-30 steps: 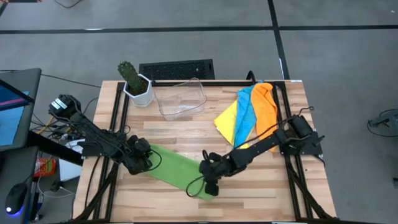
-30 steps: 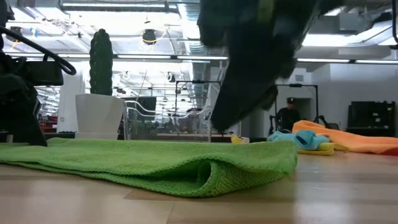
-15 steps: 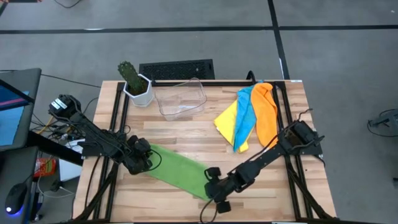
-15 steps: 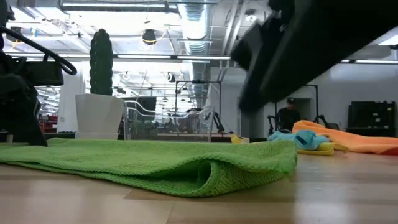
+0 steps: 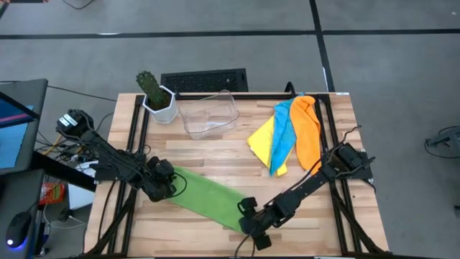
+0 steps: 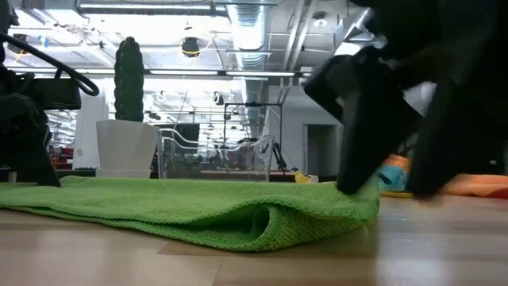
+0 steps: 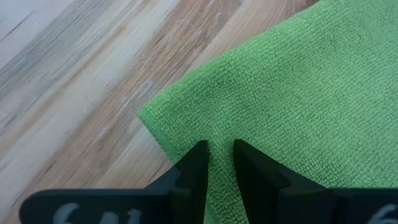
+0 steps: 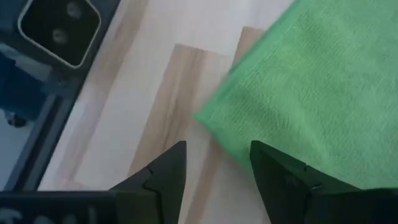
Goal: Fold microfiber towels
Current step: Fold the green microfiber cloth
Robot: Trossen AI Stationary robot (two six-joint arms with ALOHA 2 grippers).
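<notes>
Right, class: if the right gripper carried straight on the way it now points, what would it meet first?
Most likely the near corner of the green towel, which lies just ahead of the open right gripper. Bare table shows between its fingers, so it may touch wood first; depth is unclear.

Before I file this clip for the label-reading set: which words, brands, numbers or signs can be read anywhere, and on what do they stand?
None can be read.
Left gripper: pale marks on the dark body at the bottom edge of the left wrist view, cut off, illegible.
Green towel, planter, clear bin, wooden table: no print visible.
Room behind, low view: nothing legible.
</notes>
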